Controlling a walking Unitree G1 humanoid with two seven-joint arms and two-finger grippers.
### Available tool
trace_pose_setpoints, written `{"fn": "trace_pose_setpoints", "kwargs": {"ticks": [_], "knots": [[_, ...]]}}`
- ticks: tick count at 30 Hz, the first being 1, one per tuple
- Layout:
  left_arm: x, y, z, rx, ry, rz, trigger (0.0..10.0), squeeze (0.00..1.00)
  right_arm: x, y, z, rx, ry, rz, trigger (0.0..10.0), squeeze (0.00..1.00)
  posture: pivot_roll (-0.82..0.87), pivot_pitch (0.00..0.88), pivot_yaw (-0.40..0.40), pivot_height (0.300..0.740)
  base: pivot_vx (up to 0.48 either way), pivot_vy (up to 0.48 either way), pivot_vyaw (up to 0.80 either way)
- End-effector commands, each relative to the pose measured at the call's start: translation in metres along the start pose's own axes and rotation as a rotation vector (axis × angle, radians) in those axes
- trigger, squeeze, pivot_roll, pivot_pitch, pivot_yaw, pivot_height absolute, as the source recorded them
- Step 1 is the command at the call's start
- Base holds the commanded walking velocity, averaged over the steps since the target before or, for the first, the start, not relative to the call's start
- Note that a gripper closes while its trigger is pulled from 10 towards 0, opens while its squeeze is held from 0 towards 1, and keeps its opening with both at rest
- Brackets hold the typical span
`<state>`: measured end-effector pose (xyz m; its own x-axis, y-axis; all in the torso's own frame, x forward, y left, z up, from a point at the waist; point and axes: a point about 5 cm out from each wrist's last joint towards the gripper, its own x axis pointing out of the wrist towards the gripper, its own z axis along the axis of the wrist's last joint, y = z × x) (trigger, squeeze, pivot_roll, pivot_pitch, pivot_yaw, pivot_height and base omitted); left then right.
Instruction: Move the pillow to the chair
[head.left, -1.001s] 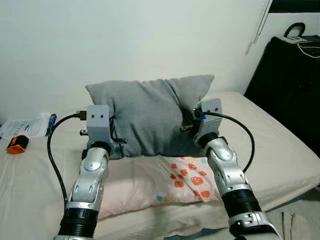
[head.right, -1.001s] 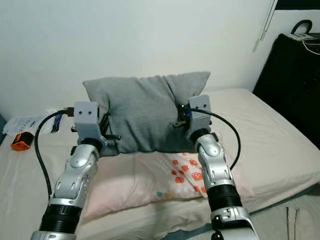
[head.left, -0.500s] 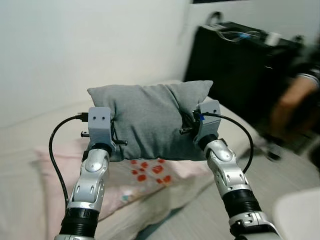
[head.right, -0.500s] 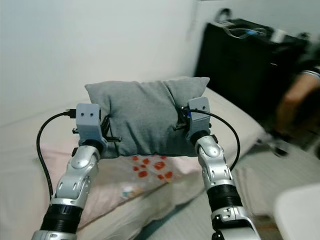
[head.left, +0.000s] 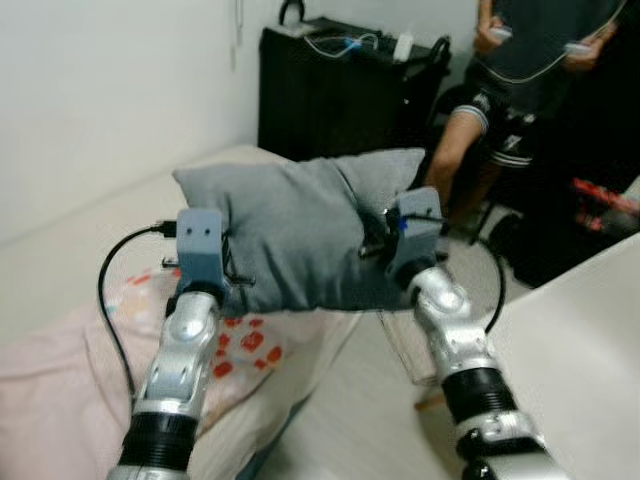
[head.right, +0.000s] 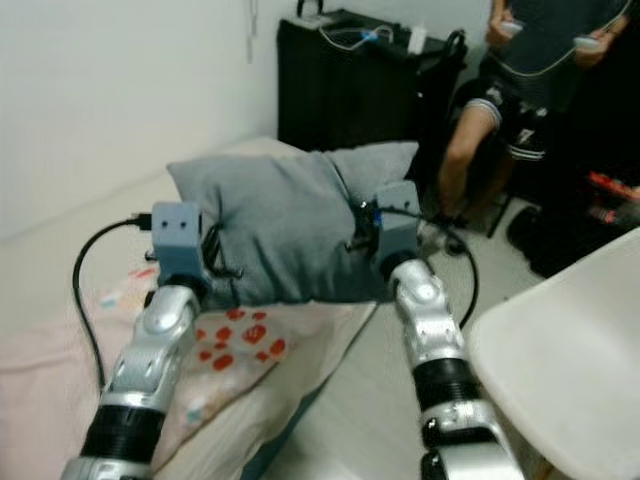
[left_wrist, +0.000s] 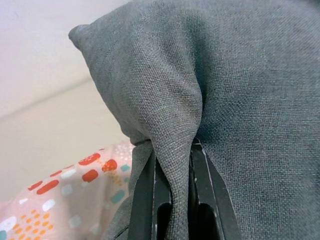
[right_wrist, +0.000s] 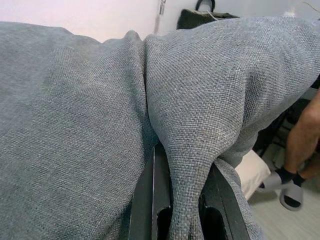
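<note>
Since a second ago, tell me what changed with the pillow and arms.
The camera has swung right: bed, wall and black cabinet slid left, and a seated person and a white chair came into view. Both grippers stay clamped on the grey fabric pillow, held aloft as before.

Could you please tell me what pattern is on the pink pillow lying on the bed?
The pink fabric pillow carries red-orange blotches with small pale dashes, clearest in the left wrist view.
</note>
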<state>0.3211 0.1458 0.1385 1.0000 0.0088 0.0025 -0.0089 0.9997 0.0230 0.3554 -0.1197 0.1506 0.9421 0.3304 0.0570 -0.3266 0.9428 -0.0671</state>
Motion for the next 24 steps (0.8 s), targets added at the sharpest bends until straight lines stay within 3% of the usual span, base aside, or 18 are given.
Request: {"fn": "trace_pose_setpoints", "kwargs": {"ticks": [1, 24], "knots": [[0.0024, -0.0202, 0.0133, -0.001, -0.065, -0.081, 10.0, 0.0, 0.0033, 0.015, 0.0019, -0.013, -0.006, 0.084, 10.0, 0.0, 0.0, 0.0, -0.085, 0.73, 0.0, 0.0, -0.8], [0.004, -0.0254, 0.0075, 0.061, -0.021, -0.136, 10.0, 0.0, 0.0003, 0.0163, -0.0054, 0.06, 0.024, 0.023, 10.0, 0.0, 0.0, 0.0, -0.038, 0.73, 0.0, 0.0, -0.8]]}}
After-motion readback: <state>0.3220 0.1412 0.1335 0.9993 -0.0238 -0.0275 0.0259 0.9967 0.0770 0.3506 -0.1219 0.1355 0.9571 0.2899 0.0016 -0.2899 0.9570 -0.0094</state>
